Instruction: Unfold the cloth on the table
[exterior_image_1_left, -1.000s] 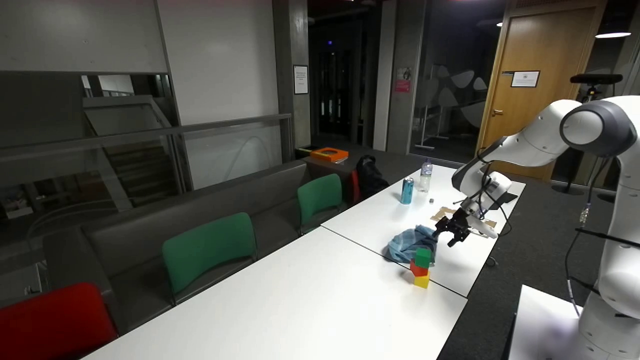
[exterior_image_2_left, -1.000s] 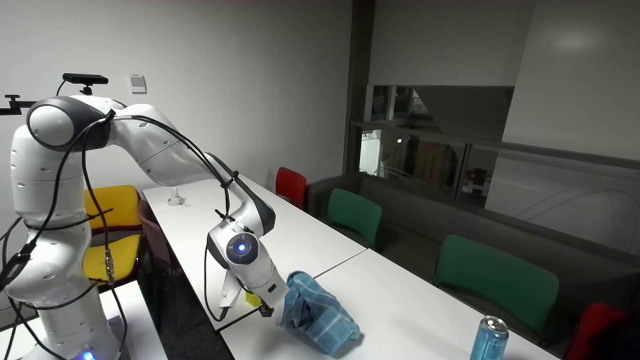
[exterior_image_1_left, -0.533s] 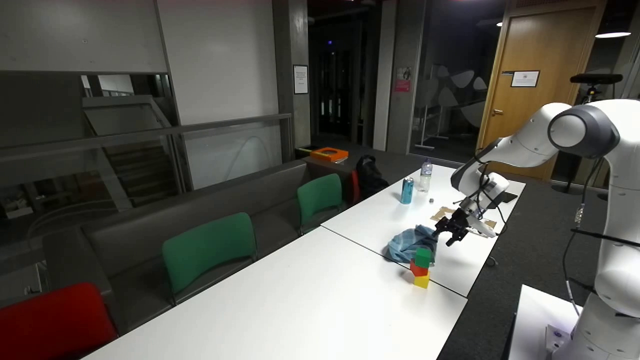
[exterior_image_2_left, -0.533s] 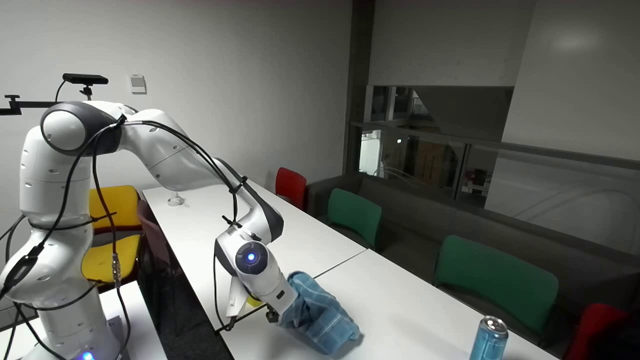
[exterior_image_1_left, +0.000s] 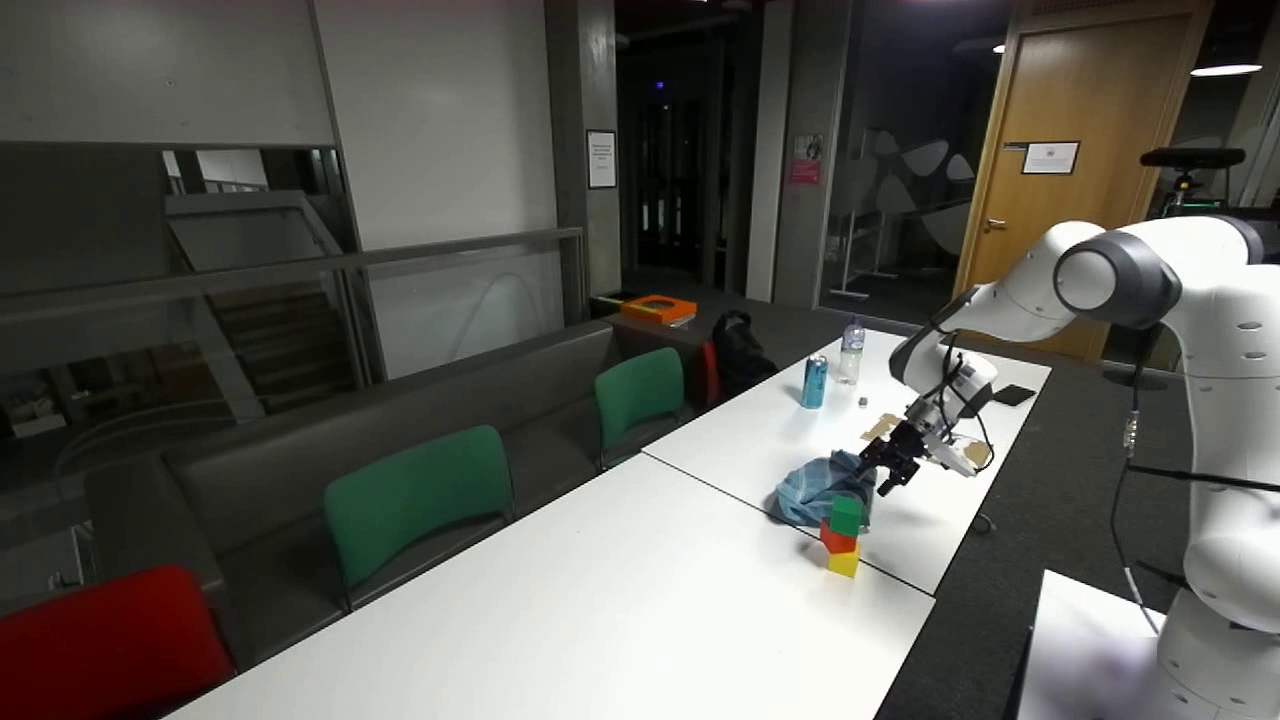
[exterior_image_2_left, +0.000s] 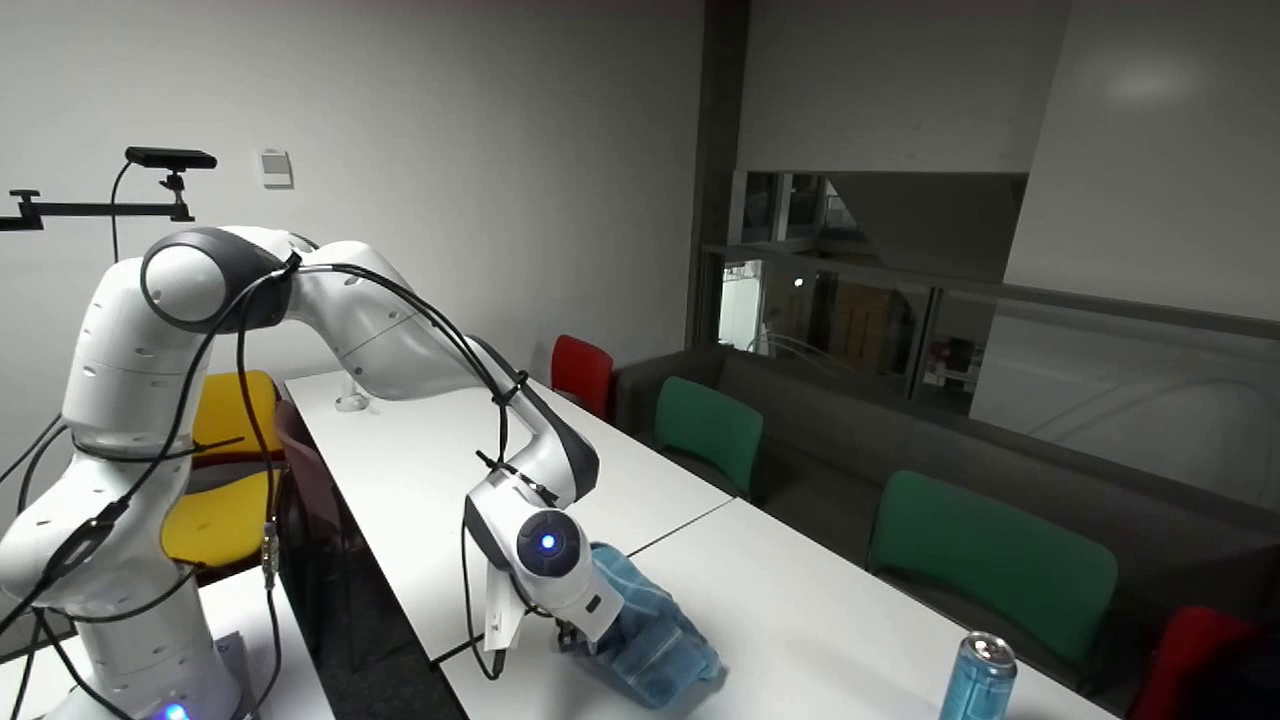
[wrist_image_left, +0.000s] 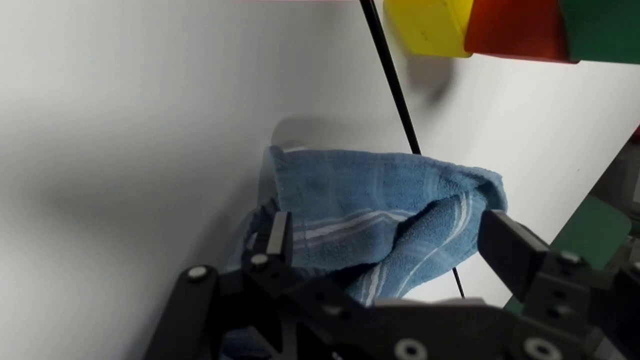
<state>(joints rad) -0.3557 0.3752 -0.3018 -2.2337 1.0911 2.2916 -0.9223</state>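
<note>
One bottle (exterior_image_1_left: 851, 352) beyond the cloth (exterior_image_1_left: 812, 490), in an exterior view alone

In the wrist view we have bare table (wrist_image_left: 115, 90) left of the cloth (wrist_image_left: 340, 182); at upper right, stacked blocks (wrist_image_left: 518, 30) bar our way. The can (exterior_image_2_left: 976, 684) stands well apart from both. Whether the spread gripper (wrist_image_left: 386, 227) clears the cloth, we can't quite tell.

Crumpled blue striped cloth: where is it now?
In the wrist view, the cloth lies just right of centre across the black seam of the white table, below the boxy yellow block, framed by the open black gripper.
</note>
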